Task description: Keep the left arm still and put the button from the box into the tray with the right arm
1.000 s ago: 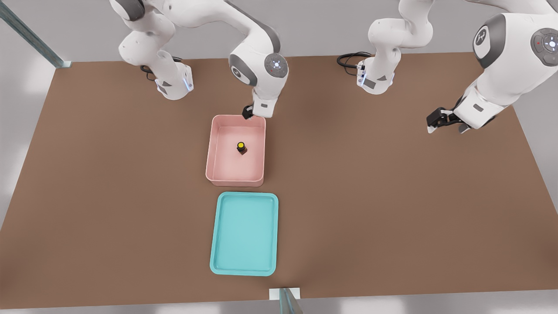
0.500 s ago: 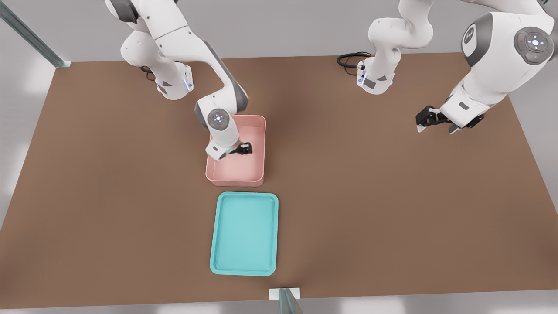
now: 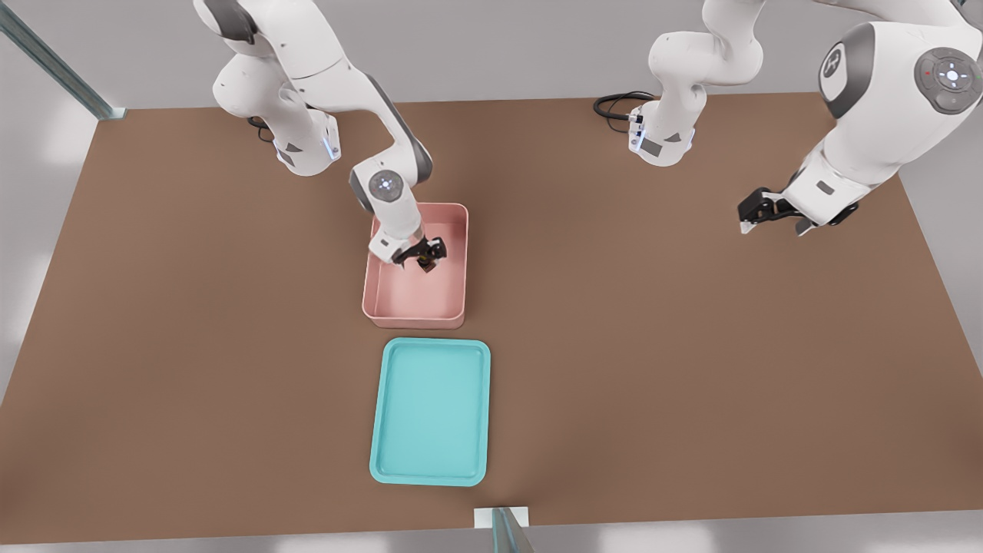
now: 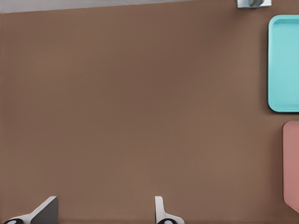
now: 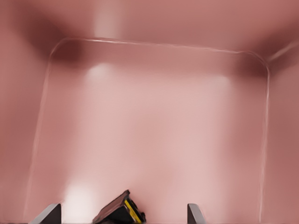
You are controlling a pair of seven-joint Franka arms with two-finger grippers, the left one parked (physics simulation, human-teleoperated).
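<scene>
End effector (image 3: 425, 253) of the right arm sits low inside the pale pink rectangular plastic box (image 3: 379, 296) at upper centre of the front view, its black fingers spread apart and straddling the tipped yellow-capped dark-based button (image 5: 119, 213) on the box floor, seemingly to clamp it for the teal shallow tray (image 3: 430, 411) just below.

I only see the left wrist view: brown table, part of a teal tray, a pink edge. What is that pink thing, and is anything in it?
Observer: A pink box, with a small yellow-capped button on its floor.
Operator: Is anything reaching for it?
Observer: Yes. The right arm's tool is down inside the box, fingers open on either side of the button.
Operator: And the rest of the tray?
Observer: The tray holds nothing and lies apart from the box.
</scene>
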